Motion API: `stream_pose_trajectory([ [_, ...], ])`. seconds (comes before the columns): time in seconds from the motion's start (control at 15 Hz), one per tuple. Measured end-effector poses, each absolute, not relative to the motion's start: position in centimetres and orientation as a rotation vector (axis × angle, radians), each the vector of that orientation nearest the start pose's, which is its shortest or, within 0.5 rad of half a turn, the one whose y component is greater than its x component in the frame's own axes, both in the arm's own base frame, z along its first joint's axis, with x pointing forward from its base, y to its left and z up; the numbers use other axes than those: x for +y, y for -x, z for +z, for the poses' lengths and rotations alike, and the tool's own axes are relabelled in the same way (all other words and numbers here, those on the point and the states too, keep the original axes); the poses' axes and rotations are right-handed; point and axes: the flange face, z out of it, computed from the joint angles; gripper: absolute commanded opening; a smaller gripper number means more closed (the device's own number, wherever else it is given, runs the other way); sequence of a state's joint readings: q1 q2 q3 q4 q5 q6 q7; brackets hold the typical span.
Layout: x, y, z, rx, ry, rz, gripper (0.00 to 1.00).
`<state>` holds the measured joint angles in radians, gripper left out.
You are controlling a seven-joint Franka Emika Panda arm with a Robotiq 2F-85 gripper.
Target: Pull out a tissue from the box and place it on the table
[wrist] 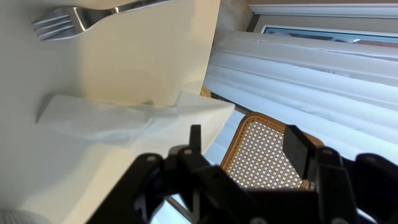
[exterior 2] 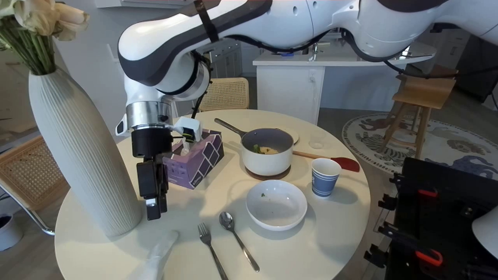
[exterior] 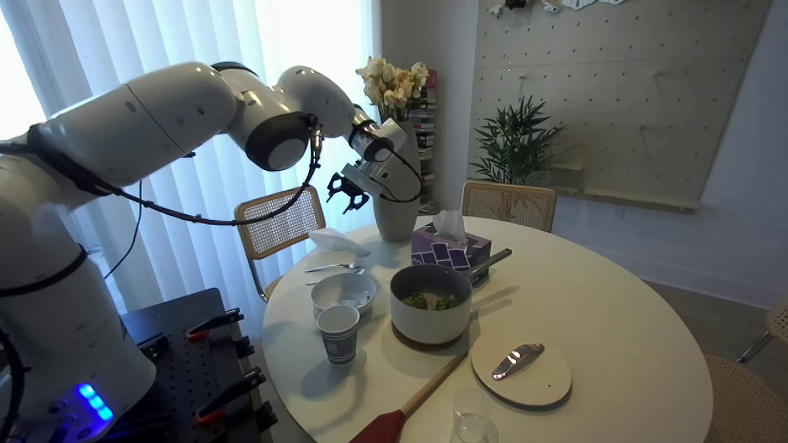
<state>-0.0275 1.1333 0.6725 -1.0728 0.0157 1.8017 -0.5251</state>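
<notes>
A matt, ribbed vase stands at nine o'clock from the smooth card box in an exterior view; at eight o'clock from the glossy bowl lie a shiny metal fork and a matt paper tissue. The table looks smooth.

Two tissues, one box, one pot, one bowl, one fork, one spoon

Daylight glare through curtains, soft shadows on table; gripper blurred in wrist view

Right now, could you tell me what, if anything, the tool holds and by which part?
Nothing: the tool is open; a tissue lies on the table.
</notes>
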Motion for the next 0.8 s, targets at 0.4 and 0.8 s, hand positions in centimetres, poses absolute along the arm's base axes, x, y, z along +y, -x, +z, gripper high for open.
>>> stream_pose_trajectory([
  [0.4,28.3,-68.9,20.7,-1.065,2.257,0.263,1.00],
  [0.8,22.7,-72.4,24.4,-0.982,2.427,0.110,1.00],
])
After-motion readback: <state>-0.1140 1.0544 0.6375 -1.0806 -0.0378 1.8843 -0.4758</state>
